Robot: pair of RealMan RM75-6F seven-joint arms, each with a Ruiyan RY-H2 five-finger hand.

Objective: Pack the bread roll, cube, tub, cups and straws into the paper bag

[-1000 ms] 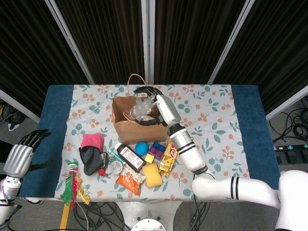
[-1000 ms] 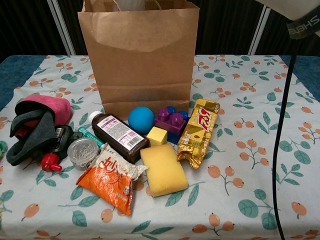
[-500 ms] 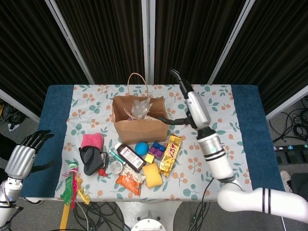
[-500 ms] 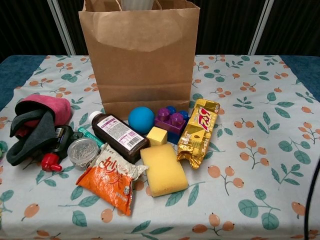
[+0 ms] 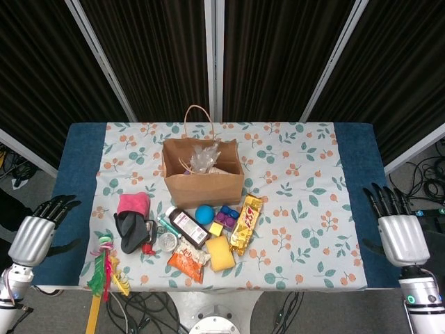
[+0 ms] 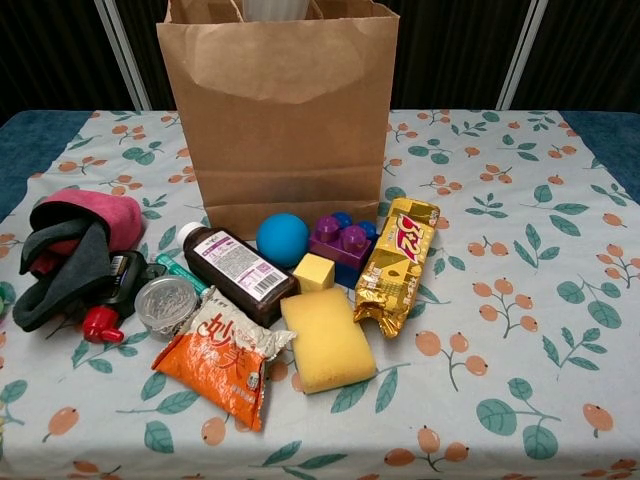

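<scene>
The brown paper bag (image 5: 203,182) (image 6: 280,110) stands upright at mid-table, with clear plastic items (image 5: 203,156) showing in its open top. A small yellow cube (image 5: 216,229) (image 6: 314,271) lies in front of the bag beside a blue ball. A round silver tub (image 5: 167,241) (image 6: 165,302) sits to the left of it. A coloured feather toy lies at the front left edge. My left hand (image 5: 36,235) hangs off the table's left side, fingers extended, holding nothing. My right hand (image 5: 393,233) is off the right side, fingers spread and empty. No bread roll is visible.
In front of the bag lie a brown bottle (image 6: 238,272), an orange snack packet (image 6: 222,366), a yellow sponge (image 6: 327,340), a gold wrapper (image 6: 394,265), purple blocks (image 6: 342,240) and a pink and black cloth (image 6: 70,245). Bare tablecloth (image 5: 306,202) spreads to the right.
My right arm has pulled back from over the bag, swung right and dropped beside the table's right edge. The left hand has shifted slightly. The plastic items stay in the bag.
</scene>
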